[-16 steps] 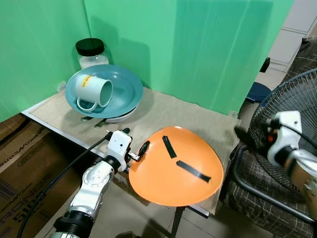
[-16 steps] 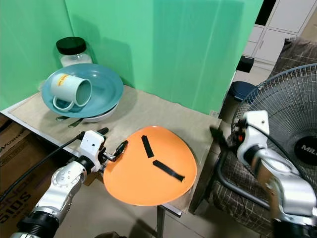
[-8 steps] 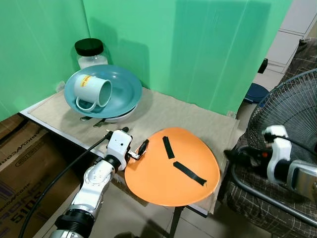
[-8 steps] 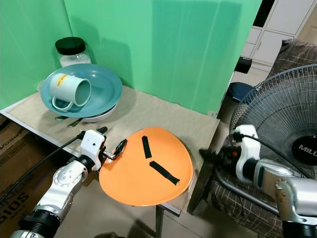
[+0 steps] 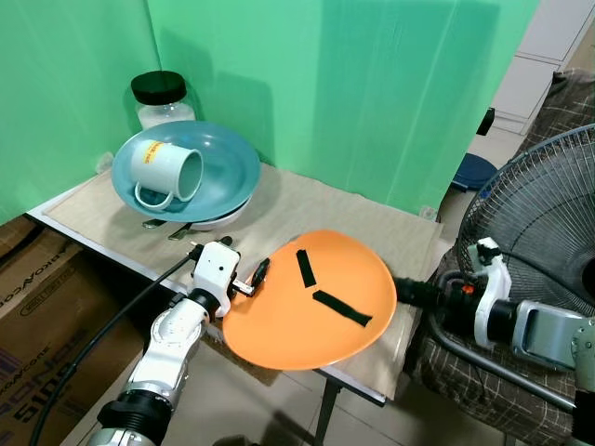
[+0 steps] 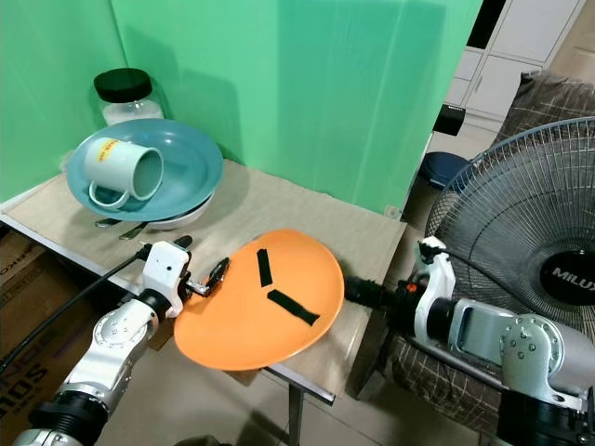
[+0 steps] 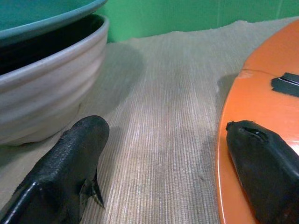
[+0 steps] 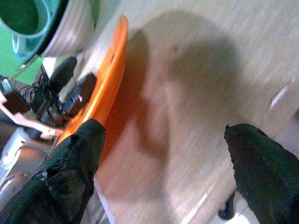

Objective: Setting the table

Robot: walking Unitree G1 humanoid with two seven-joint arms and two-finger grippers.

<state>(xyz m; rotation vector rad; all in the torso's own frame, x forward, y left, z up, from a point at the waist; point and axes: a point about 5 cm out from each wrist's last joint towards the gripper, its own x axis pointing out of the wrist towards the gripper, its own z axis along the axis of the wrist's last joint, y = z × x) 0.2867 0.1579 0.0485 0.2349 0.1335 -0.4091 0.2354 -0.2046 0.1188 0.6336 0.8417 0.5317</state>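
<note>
While tilted at the near edge of the beige cloth-covered counter [image 5: 307,200], thin stiff orange plastic plate [image 5: 307,311] probably light, slick: left gripper [image 5: 244,279] spread wide, one finger at its left rim, holding nothing; right gripper [image 6: 358,291] open beside right rim.

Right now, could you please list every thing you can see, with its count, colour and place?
orange plate: 1, orange with two black tape strips, tilted at the table's front edge
teal plate: 1, teal, back left on a white bowl
white bowl: 1, white, under the teal plate
mug: 1, pale, on its side in the teal plate
jar: 1, clear, black lid, back left corner
table mat: 1, beige
fan: 1, grey, right
cardboard box: 1, brown, lower left
left gripper: open, one finger on the orange plate's rim
right gripper: open, by the plate's right edge
</note>
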